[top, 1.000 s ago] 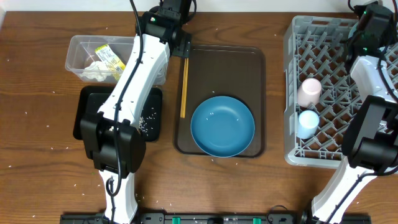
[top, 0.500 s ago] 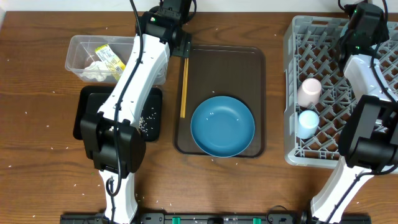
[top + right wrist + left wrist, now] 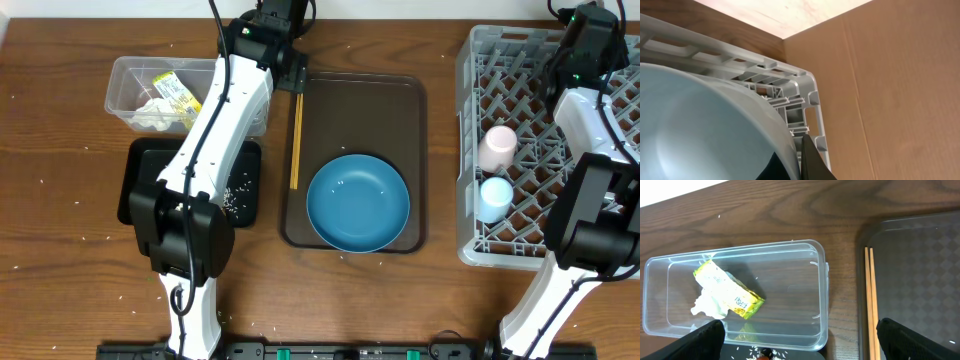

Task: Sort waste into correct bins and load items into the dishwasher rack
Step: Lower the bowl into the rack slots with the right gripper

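The left gripper (image 3: pixel 799 336) is held wide open with nothing between its jaws. Its two dark fingers (image 3: pixel 702 341) are seen far apart at the lower corners of the left wrist view. It is poised above the wooden table (image 3: pixel 60 260), between the clear plastic rectangular tub (image 3: pixel 125 75) and the 11 o'clock corner of the large dark brown serving tray (image 3: pixel 400 100).

The tub is placed at the table's 10 o'clock. In it, a yellow-green wrapper (image 3: pixel 730 292) is laid against crumpled white tissue (image 3: pixel 707 306). The shallow black rectangular tray (image 3: pixel 140 175) is set just at the tub's 6 o'clock, and loose white rice (image 3: pixel 236 196) is scattered in it. More grains are strewn over the table.

On the serving tray, thin wooden chopsticks (image 3: pixel 296 140) are laid along the 9 o'clock edge, and the large blue round dish (image 3: pixel 358 203) is set at 6 o'clock.

The large square grey plastic rack (image 3: pixel 466 150) is stood at the table's 3 o'clock. A pink cup (image 3: pixel 497 146) and a light-blue cup (image 3: pixel 494 197) are placed in it near its 9 o'clock wall, the pink cup just at the other's 12 o'clock.

The right gripper (image 3: pixel 792 167) is closed, with the rim of the small light-blue round bowl (image 3: pixel 690 135) pinched in it at the rack's 1 o'clock corner. Whether the bowl rests on the rack cannot be told. In the overhead view the bowl is hidden under the arm. A brown cardboard panel (image 3: pixel 880 100) is seen beyond that corner.
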You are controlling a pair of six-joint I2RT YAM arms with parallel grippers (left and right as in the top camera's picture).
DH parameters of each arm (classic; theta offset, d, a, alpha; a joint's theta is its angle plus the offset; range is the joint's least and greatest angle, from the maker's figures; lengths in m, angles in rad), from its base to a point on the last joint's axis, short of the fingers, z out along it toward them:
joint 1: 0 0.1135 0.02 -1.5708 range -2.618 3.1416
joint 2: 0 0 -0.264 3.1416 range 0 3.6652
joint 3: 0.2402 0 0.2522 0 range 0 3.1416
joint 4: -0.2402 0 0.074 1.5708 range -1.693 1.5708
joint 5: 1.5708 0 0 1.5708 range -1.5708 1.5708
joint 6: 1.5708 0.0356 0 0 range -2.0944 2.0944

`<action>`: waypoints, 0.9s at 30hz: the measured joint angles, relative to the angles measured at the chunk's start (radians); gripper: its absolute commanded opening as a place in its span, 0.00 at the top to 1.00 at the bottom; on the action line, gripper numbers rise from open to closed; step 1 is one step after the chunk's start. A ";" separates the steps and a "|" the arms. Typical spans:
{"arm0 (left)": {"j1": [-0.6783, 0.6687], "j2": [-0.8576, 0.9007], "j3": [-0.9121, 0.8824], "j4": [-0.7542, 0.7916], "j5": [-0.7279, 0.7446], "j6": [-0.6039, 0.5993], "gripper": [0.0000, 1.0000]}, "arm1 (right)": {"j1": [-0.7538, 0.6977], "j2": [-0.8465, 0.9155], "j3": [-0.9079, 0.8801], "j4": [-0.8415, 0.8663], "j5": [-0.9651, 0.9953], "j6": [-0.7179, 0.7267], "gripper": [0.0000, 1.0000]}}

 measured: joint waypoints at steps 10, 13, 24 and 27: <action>0.000 0.000 0.000 0.000 0.000 0.000 0.02 | 0.000 0.000 0.000 -0.035 0.010 0.001 0.99; 0.000 0.000 0.000 0.000 0.000 0.000 0.02 | 0.000 0.000 0.000 -0.041 0.011 0.001 0.99; 0.000 0.000 0.000 0.000 -0.001 0.000 0.02 | 0.000 0.009 0.000 0.033 0.098 -0.046 0.99; 0.000 0.000 0.000 0.000 -0.003 0.000 0.02 | 0.001 0.010 0.000 0.023 0.105 -0.050 0.99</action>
